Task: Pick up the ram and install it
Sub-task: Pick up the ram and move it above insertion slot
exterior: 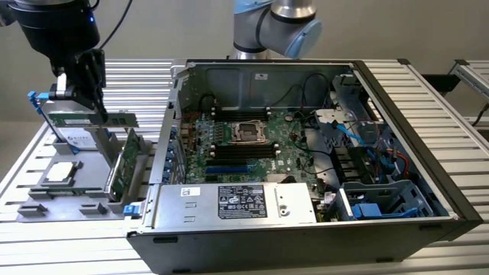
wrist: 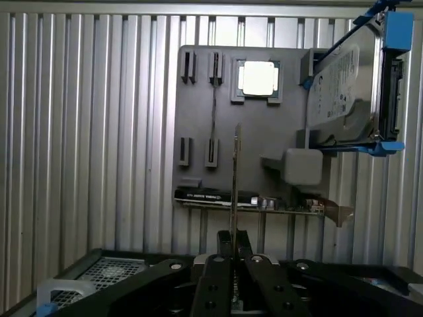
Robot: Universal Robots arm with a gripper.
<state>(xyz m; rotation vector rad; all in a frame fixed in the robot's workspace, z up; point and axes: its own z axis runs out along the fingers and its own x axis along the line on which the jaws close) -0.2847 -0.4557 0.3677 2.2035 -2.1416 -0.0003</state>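
Green ram [exterior: 114, 120] hangs clenched in the claw [exterior: 90, 107] above the grey tray [exterior: 86, 186]. Open case [exterior: 229, 77] stands beside it.

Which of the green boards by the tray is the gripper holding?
The ram, the long narrow stick clamped in the gripper above the grey tray; the larger expansion card stands in the tray.

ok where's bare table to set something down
Bare: ribbed metal table on the exterior view's right of the open black computer case, and its near edge by the grey parts tray. Crowded: that tray, with the gripper holding the green ram stick above.
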